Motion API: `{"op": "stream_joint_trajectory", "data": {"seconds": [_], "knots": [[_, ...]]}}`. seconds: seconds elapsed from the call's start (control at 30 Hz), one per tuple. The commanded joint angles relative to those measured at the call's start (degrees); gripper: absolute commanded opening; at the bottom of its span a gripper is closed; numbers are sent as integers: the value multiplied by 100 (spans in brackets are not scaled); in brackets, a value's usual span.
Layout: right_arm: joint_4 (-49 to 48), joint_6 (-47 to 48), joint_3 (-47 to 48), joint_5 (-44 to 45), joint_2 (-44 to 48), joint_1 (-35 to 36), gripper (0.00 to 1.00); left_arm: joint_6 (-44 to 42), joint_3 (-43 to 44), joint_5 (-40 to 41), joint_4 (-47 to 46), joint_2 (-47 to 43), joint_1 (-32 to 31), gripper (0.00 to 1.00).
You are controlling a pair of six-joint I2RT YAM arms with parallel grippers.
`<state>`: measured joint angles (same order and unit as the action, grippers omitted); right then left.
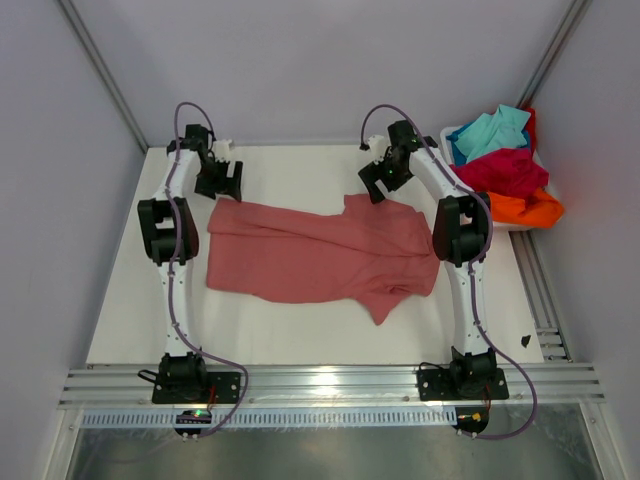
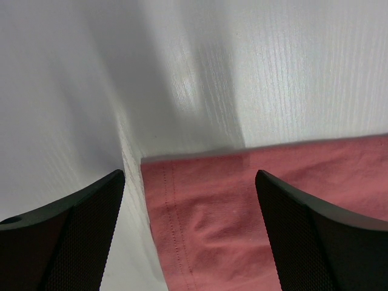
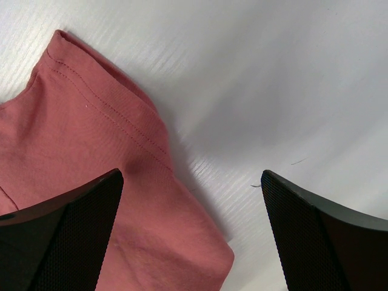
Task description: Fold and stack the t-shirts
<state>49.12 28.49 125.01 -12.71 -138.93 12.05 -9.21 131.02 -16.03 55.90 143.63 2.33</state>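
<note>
With the left gripper [image 2: 189, 177] and right gripper [image 3: 191, 174] both open over the pink shirt's [image 1: 320, 255] far corners, we should next pinch them to fold.

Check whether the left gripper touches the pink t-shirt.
Cannot tell. The left wrist view shows the left gripper open over the pink t-shirt, height unclear.

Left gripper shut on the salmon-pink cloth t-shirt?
No, the left gripper is open, its jaws spread either side of a hemmed corner of the salmon-pink cloth t-shirt.

white tub [image 1: 449, 136], white table [image 1: 300, 330]
</note>
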Motion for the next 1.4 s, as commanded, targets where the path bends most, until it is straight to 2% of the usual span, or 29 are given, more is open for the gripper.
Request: {"op": "stream_joint_trajectory", "data": {"seconds": [0.0, 0.2, 0.27, 0.3, 0.4, 0.7, 0.93, 1.03, 1.07, 1.13, 1.17, 1.37], "knots": [[-219, -28, 32, 84, -11, 43, 99, 7, 205, -5, -228, 77, -4, 90], [-228, -37, 23, 84, -29, 51, 99, 33, 213, -32, -290, 174, 4, 85], [-219, -28, 23, 93, -37, 51, 99, 25, 213, -75, -299, 183, 4, 77], [-219, -19, 23, 93, -29, 51, 99, 25, 213, -136, -281, 183, 5, 69], [-228, -10, 41, 111, -29, 60, 100, -19, 213, -207, -238, 165, 4, 58], [-219, -1, 15, 137, 7, 60, 99, -335, 169, -199, 271, 33, -4, 56], [-237, -19, -38, 102, 24, 60, 99, -713, -103, 205, 404, -221, 13, 57], [-245, -28, -47, 85, 7, 60, 99, -801, -112, 250, 431, -239, 31, 45], [-254, -36, -38, 84, -2, 60, 99, -810, -95, 267, 457, -239, 40, 31], [-254, -45, -29, 76, -2, 60, 99, -810, -94, 276, 483, -213, 40, 14], [-245, -54, -38, 84, -2, 60, 99, -810, -103, 267, 509, -204, 31, 1], [-237, -63, -38, 58, -55, 60, 99, -731, -94, 206, 545, -178, 31, 0]]}}
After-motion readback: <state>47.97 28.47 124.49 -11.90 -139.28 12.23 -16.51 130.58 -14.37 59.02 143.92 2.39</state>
